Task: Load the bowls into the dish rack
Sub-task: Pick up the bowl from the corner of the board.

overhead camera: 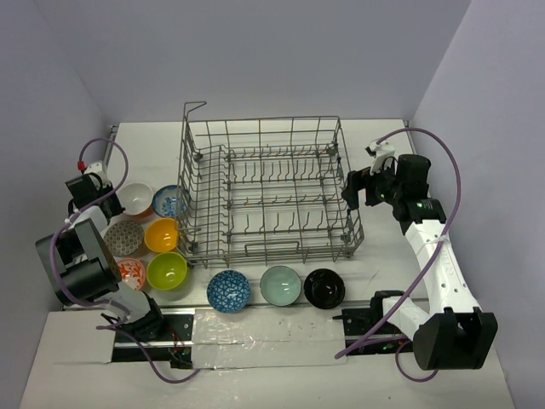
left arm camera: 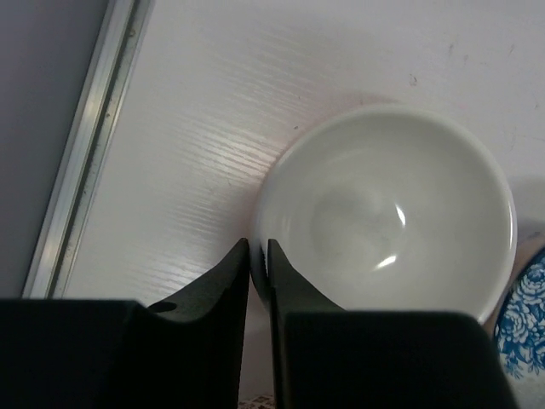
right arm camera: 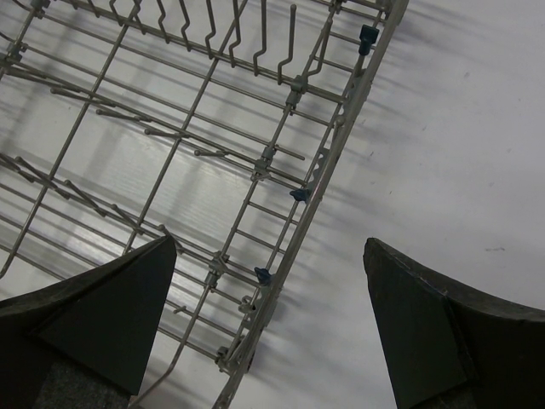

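The orange bowl (overhead camera: 136,198), white inside, sits at the far left of the table. My left gripper (overhead camera: 106,192) pinches its near rim. In the left wrist view the bowl (left arm camera: 383,213) fills much of the right half of the frame, and the gripper (left arm camera: 258,247) has one finger inside the rim and one outside. The grey wire dish rack (overhead camera: 264,120) holds no bowls. My right gripper (overhead camera: 351,192) hangs open over its right edge; the right wrist view shows the gripper (right arm camera: 269,245) above the rack's corner wires (right arm camera: 297,194).
Beside the orange bowl are a blue-patterned bowl (overhead camera: 169,201), a white-patterned one (overhead camera: 124,233), a yellow one (overhead camera: 162,234), a red-and-white one (overhead camera: 130,273) and a lime one (overhead camera: 167,271). In front of the rack stand blue-patterned (overhead camera: 228,290), pale teal (overhead camera: 280,285) and black (overhead camera: 324,288) bowls.
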Available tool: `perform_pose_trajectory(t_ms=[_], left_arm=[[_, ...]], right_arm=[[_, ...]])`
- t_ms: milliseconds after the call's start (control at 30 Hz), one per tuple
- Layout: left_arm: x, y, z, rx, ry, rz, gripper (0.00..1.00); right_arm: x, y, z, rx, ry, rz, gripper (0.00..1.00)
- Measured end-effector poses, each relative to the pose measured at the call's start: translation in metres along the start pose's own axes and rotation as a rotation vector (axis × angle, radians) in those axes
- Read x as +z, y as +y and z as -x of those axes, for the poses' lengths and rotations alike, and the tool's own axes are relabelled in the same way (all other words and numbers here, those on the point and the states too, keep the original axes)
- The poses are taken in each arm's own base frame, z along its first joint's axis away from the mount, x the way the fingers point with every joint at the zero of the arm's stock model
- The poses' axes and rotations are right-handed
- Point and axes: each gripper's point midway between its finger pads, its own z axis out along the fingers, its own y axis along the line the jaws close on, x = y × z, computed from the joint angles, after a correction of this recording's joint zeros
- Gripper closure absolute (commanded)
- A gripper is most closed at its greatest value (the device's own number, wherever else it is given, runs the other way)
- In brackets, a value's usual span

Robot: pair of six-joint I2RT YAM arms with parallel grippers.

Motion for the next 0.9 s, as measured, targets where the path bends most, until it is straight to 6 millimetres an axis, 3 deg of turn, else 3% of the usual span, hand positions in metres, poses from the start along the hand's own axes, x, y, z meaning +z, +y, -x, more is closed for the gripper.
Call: perform_pose_trajectory(t_ms=[200,900], left_arm=[[0.0028,0.002,0.0067,0.0,-0.013,0.005,0.95],[0.0085,0.0016,0.0099,-0.038,-0.002,0.005,1.0]], right_arm=[[0.0,-0.0005,-0.0002,0.0,0.001,-0.003,0.02],[0.001,-0.0017,-0.0006,-0.001,0.007,-0.005,0.02]])
